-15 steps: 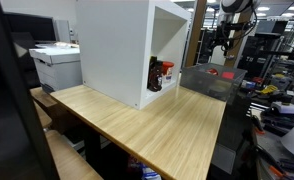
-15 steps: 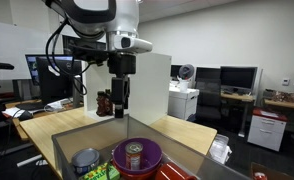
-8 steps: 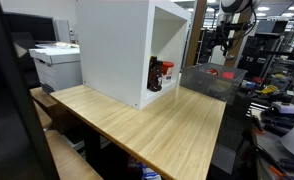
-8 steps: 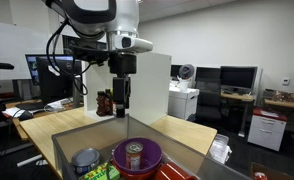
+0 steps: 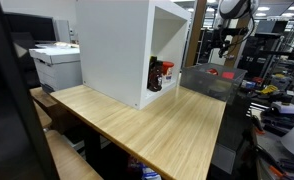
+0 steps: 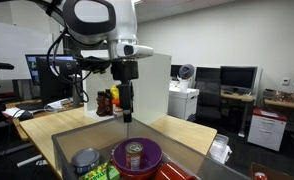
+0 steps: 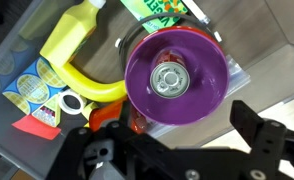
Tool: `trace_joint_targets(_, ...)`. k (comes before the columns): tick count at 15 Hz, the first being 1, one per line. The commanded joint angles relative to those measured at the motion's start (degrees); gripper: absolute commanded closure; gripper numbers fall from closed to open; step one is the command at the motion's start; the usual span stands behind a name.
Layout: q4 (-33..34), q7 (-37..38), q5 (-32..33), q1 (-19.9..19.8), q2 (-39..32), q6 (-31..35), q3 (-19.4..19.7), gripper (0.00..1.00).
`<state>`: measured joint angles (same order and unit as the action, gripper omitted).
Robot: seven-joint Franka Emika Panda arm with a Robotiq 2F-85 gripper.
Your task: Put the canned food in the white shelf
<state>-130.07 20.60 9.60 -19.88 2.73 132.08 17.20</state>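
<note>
Nearest in an exterior view, a clear bin point(image 6: 67, 150) holds a purple bowl point(image 6: 117, 157), and the canned food point(image 6: 135, 152) stands upright inside the bowl, lid up. The gripper point(image 6: 126, 112) hangs just above it, jaws spread wide and empty; the wrist view looks straight down on the lid. Farther back on the wooden tabletop point(image 6: 182, 130) stands the white shelf point(image 6: 155, 85), with red and dark items point(image 5: 159, 73) at its open face.

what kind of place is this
Probably an office or lab: desks with computer monitors, a storage box near the white shelf, and a robot arm.
</note>
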Motion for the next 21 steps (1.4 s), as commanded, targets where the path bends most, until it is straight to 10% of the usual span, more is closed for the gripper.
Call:
trace_joint_targets(1, -1.2, -1.6, -1.3, 0.5, -1.6, 2.2, 0.3, 0.00)
trace_joint_targets(21, -1.6, -3.6, -4.8, 1.7, -11.4, 11.8, 1.1, 0.00)
